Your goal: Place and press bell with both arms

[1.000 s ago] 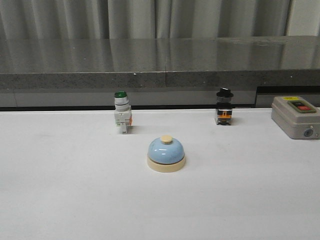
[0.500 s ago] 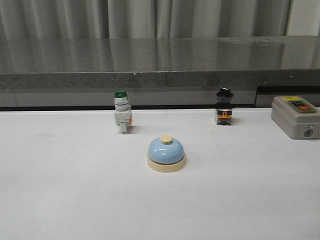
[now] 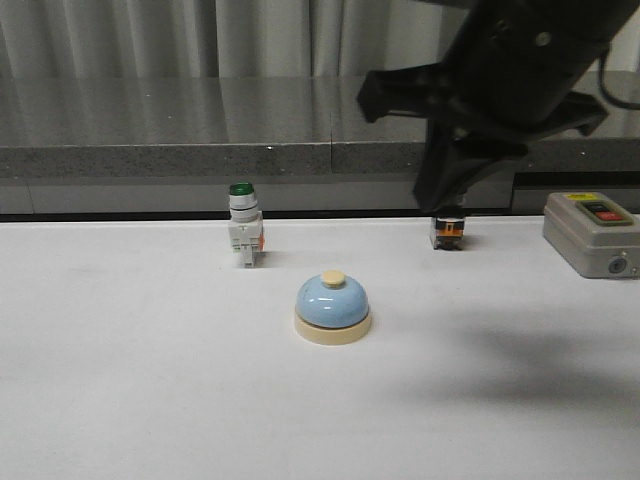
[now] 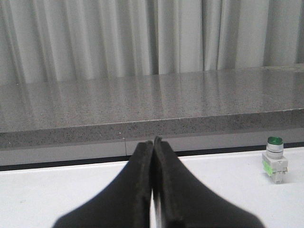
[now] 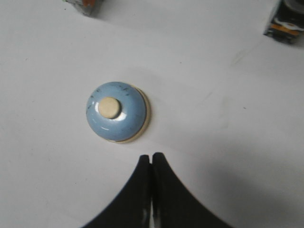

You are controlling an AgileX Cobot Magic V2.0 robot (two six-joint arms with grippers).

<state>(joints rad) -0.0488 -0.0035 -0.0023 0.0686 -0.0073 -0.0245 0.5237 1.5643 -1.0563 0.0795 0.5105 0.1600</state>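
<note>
The light-blue dome bell with cream base and cream button stands upright on the white table, near the middle. It also shows from above in the right wrist view. My right arm hangs high over the table, up and to the right of the bell. Its gripper is shut and empty, above the table beside the bell and not touching it. My left gripper is shut and empty, high over the table; the bell is out of its view, and this arm does not show in the front view.
A green-capped white push-button switch stands behind the bell to the left, also in the left wrist view. A black-capped switch stands partly behind my right arm. A grey box with red and green buttons sits at the right edge. A grey stone ledge borders the back.
My right arm has come into the front view from the upper right, above the table, and now covers the top of the black-capped switch. The bell has not moved.
</note>
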